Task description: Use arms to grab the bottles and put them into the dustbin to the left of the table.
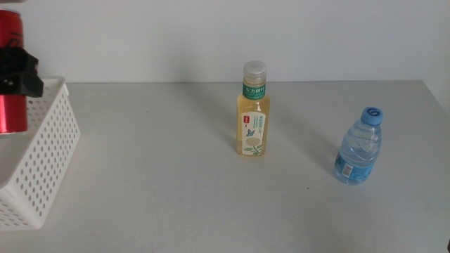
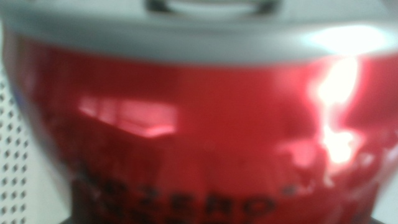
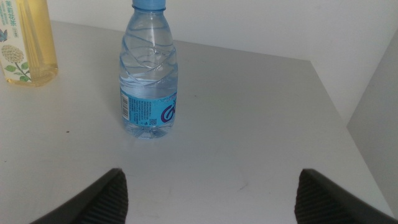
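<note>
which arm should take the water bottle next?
Right. Its gripper has open jaws facing the water bottle, which stands upright on the table. The left gripper is busy holding the red can above the dustbin.

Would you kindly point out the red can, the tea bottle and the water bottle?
red can (image 1: 12,105): middle view, lower body.
tea bottle (image 1: 253,126): middle view, label.
water bottle (image 3: 149,68): right wrist view, clear body.

One red can (image 1: 12,74), two bottles (image 1: 253,112) (image 1: 359,146) (both upright), one dustbin (image 1: 43,158).
</note>
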